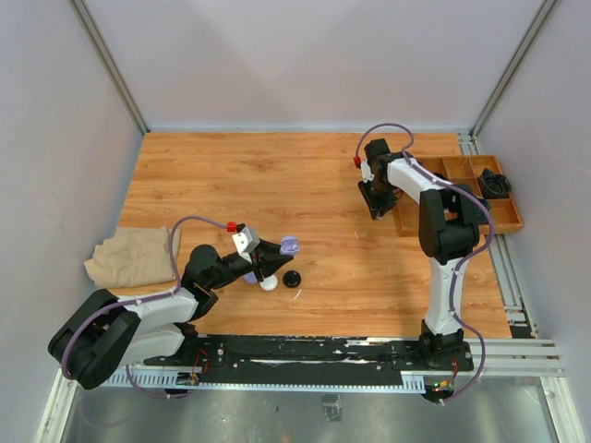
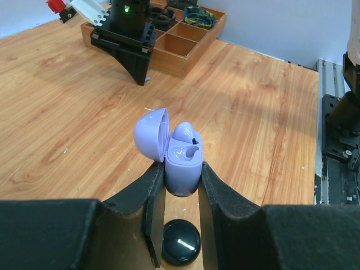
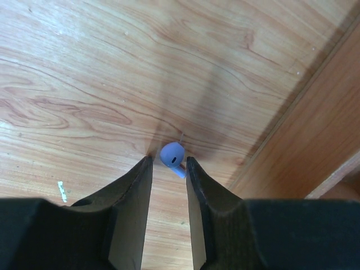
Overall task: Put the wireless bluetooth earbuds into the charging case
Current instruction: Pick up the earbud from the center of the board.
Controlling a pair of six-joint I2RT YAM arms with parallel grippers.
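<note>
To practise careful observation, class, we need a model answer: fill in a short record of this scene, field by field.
Left tool: shut on open lavender case, held above table
In case: one seated earbud, lavender
Right tool: tips either side of loose earbud, lavender, on table; grip unclear
Beside it: wooden tray
Below left tool: black case, closed, on table

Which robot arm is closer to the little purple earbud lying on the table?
Right. The right fingers sit either side of the earbud, beside the wooden tray. The left fingers are far off, holding the open purple case.
</note>
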